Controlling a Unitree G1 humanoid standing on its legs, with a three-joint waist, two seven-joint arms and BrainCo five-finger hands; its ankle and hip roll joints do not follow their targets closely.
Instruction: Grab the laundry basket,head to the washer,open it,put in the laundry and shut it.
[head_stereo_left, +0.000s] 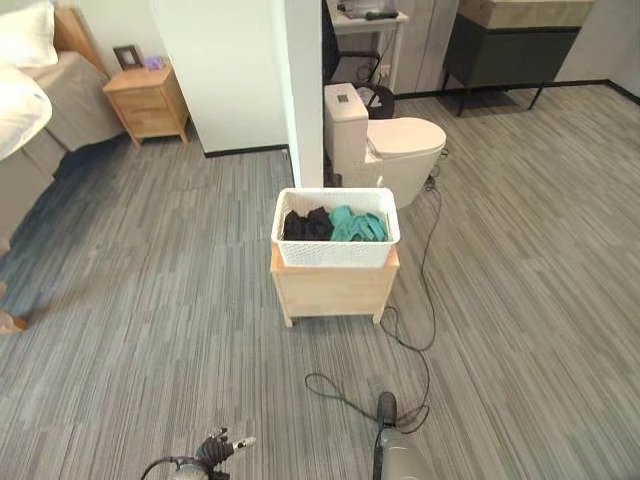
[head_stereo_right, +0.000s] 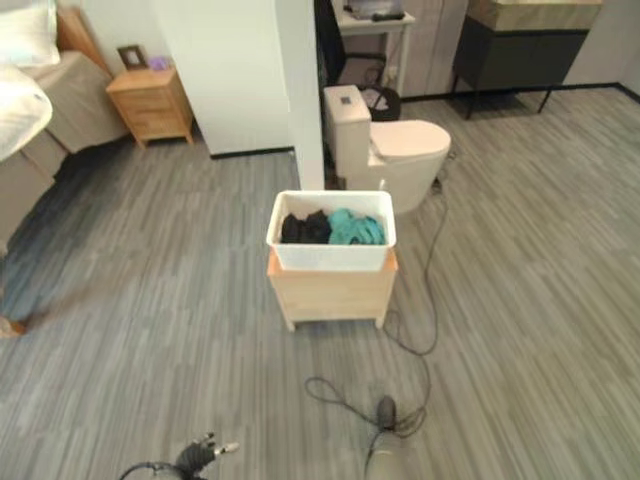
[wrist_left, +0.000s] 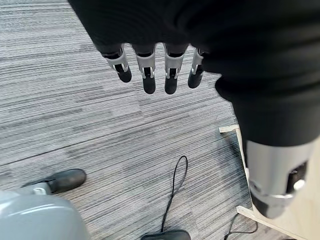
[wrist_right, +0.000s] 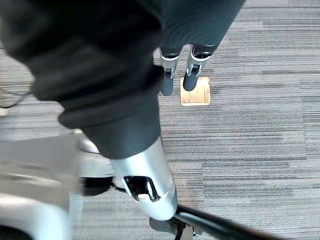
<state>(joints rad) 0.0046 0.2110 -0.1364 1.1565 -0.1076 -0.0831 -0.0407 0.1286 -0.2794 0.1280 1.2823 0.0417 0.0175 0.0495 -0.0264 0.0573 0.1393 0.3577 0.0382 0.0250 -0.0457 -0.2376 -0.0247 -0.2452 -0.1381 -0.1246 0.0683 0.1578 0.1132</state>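
Both robot hands, left (wrist_left: 150, 70) and right (wrist_right: 182, 70), were held low, fingers straight and empty; laundry basket (head_stereo_left: 335, 240) was seated on wooden stand (head_stereo_left: 333, 290), well apart ahead.

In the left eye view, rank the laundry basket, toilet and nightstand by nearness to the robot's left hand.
Measured from the left hand, low in the view:
1. Laundry basket, ahead on the small wooden stand.
2. Toilet, behind the basket, slightly right.
3. Nightstand, far left beside the bed.

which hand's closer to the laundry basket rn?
Left. The right hand hangs low, further off to the right of the laundry basket; the left hand hangs a little higher, nearer to it on the left. Neither touches it.
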